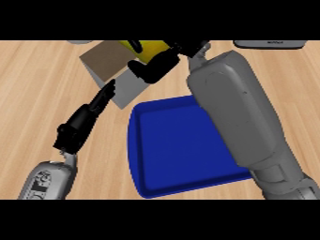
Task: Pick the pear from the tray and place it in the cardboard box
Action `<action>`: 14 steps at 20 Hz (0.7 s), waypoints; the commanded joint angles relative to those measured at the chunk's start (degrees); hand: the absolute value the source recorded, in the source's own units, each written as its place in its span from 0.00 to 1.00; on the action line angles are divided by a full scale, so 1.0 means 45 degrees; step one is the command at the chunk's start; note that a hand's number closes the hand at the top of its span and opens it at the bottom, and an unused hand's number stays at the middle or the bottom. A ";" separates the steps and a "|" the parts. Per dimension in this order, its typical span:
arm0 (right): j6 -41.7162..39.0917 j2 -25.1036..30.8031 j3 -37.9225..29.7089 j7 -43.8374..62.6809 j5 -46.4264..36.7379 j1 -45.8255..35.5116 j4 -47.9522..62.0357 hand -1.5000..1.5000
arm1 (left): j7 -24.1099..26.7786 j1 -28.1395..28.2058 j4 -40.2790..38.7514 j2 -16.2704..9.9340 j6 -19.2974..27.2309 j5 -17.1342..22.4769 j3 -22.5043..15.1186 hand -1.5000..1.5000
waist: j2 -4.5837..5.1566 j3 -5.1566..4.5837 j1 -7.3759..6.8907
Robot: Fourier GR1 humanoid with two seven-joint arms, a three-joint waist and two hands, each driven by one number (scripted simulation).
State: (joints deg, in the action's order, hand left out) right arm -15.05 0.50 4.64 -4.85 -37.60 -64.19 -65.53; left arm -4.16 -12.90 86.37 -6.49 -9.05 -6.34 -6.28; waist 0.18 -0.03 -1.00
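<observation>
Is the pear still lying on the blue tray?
No. The blue tray holds nothing, and the yellow pear sits in the right hand above the cardboard box.

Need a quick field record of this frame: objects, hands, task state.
tray: blue, nothing visible in it
box: cardboard, up-left of tray
pear: yellow, above box, in right robot hand
right robot hand: curled round pear
left robot hand: fingers straight, beside box
grey item: at top right edge, unclear
task state: pear off tray, not yet released
</observation>
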 commanded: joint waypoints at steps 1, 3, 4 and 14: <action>0.1711 -0.0105 0.0401 -0.0144 -0.0062 -0.0966 0.2033 1.00 | -0.0187 0.0253 0.0546 -0.0066 -0.0077 -0.0101 -0.0046 0.50 | 0.0003 0.0000 -0.0097; 0.2118 -0.0102 -0.0159 -0.0825 -0.0922 -0.1438 0.3315 1.00 | 0.0003 0.0284 0.0111 0.0050 -0.0113 0.0042 0.0061 0.50 | 0.0042 -0.0002 -0.0090; 0.1914 -0.0107 -0.0064 -0.0504 -0.0684 -0.2027 0.3441 1.00 | 0.0162 -0.0757 -0.0982 -0.0008 -0.0206 0.0049 0.0389 0.50 | 0.0045 -0.0004 0.0000; 0.4689 -0.0110 0.1090 -0.2351 -0.0907 -0.3306 0.8664 1.00 | -0.0089 -0.0466 -0.0046 0.0344 0.0027 -0.0443 -0.0208 0.50 | 0.0159 -0.0010 -0.0403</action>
State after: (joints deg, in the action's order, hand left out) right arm 2.84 0.01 8.56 -12.39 -41.44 -77.70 -33.39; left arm -5.74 -13.81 87.32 -4.82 -9.22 -7.57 -7.64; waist 0.73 -0.07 -2.81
